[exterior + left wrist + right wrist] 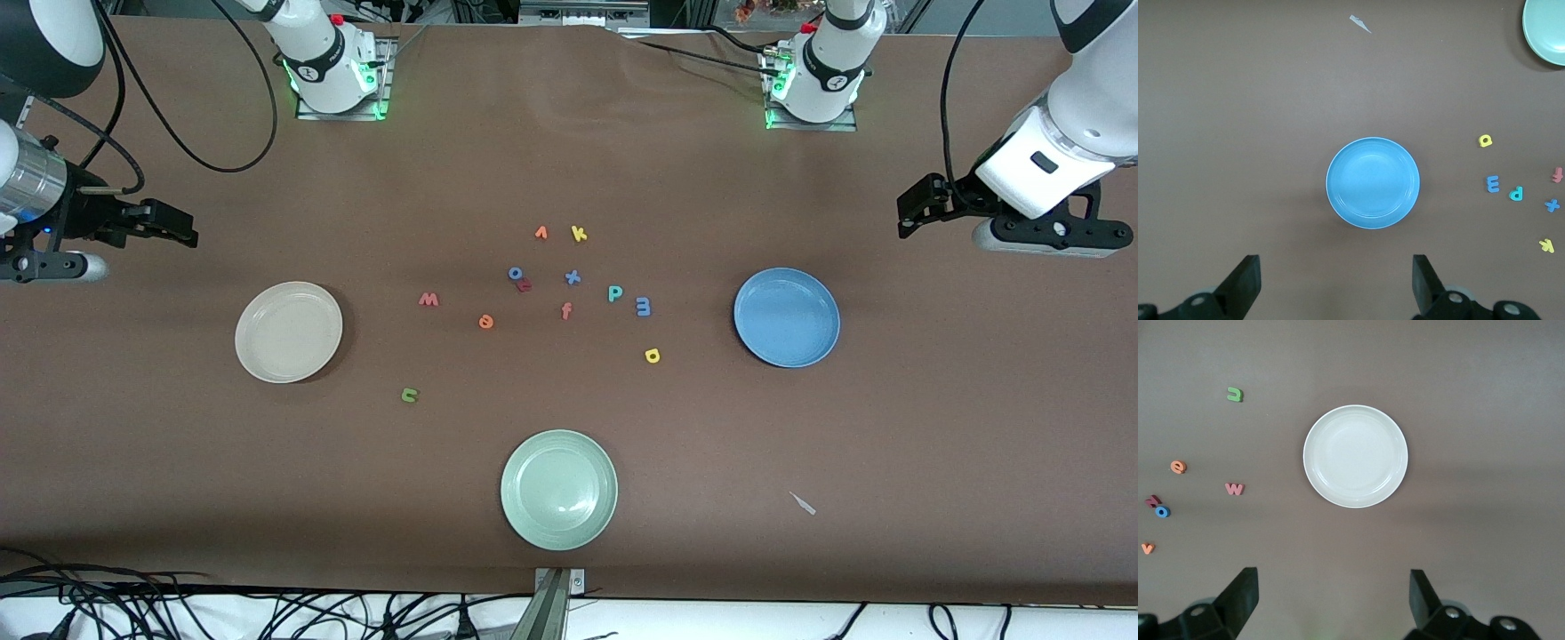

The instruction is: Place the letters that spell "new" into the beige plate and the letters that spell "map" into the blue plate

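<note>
The beige plate (288, 332) (1355, 456) lies bare toward the right arm's end, the blue plate (787, 317) (1373, 183) toward the left arm's end. Between them lie the salmon w (428, 300) (1234, 489), orange e (485, 321) (1178, 467), green n (409, 396) (1235, 395), blue m (643, 307) (1492, 183), teal p (614, 292) (1515, 193) and yellow a (652, 356) (1485, 141). My left gripper (916, 209) (1336, 283) hangs open over bare table by the blue plate. My right gripper (169, 224) (1333, 600) hangs open by the beige plate. Both hold nothing.
Other letters sit among them: pink f (566, 310), blue x (573, 277), yellow k (579, 234), orange v (540, 233), and blue o (516, 274) touching a red letter (524, 285). A pale green plate (558, 489) lies nearest the front camera, a paper scrap (803, 503) beside it.
</note>
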Controlling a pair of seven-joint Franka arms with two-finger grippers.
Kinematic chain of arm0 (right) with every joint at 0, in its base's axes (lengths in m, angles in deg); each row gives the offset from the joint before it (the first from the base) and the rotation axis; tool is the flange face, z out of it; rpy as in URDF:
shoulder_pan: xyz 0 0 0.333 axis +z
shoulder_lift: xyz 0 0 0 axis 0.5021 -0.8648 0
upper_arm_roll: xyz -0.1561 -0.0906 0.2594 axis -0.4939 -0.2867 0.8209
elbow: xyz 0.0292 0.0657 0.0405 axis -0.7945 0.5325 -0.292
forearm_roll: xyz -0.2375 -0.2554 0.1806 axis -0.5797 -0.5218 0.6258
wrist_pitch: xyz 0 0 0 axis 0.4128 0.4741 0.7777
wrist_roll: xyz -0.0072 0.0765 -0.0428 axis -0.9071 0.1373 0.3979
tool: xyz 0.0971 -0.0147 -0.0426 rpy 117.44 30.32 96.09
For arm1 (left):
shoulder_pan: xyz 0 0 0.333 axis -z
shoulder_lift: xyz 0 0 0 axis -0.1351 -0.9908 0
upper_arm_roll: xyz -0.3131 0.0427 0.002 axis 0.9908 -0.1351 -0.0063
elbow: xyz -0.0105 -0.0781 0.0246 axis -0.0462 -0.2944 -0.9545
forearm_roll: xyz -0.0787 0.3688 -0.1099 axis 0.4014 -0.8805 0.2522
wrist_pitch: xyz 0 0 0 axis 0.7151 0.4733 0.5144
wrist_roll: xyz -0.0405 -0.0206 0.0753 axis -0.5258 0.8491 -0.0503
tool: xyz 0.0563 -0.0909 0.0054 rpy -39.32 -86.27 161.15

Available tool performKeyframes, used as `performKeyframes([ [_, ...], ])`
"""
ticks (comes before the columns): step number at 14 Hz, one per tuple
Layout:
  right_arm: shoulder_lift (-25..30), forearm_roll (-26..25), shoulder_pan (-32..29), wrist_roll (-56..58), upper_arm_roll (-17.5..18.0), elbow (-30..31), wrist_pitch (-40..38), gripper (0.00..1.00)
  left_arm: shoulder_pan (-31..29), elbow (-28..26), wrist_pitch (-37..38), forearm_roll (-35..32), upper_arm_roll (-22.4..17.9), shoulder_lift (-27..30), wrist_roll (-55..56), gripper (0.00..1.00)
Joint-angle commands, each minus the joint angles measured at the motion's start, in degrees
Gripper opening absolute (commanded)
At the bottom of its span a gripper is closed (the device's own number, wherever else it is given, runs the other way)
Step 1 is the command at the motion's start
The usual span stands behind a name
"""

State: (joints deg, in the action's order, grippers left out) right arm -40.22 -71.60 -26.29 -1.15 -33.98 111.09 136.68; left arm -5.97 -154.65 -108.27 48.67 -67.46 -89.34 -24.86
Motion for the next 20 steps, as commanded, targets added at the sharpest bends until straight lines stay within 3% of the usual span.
performKeyframes([
  [1, 0.29, -0.78, -0.25, 0.51, 0.24, -0.02, -0.49, 1.00, 0.15, 1.35, 1.10, -0.85, 0.07, -0.30, -0.70, 1.00],
  [20, -0.32, -0.43, 0.37, 0.24, 0.41, -0.11, 1.00, 1.00, 0.15, 1.35, 1.89, -0.76, 1.13, -0.38, -0.44, 1.00],
])
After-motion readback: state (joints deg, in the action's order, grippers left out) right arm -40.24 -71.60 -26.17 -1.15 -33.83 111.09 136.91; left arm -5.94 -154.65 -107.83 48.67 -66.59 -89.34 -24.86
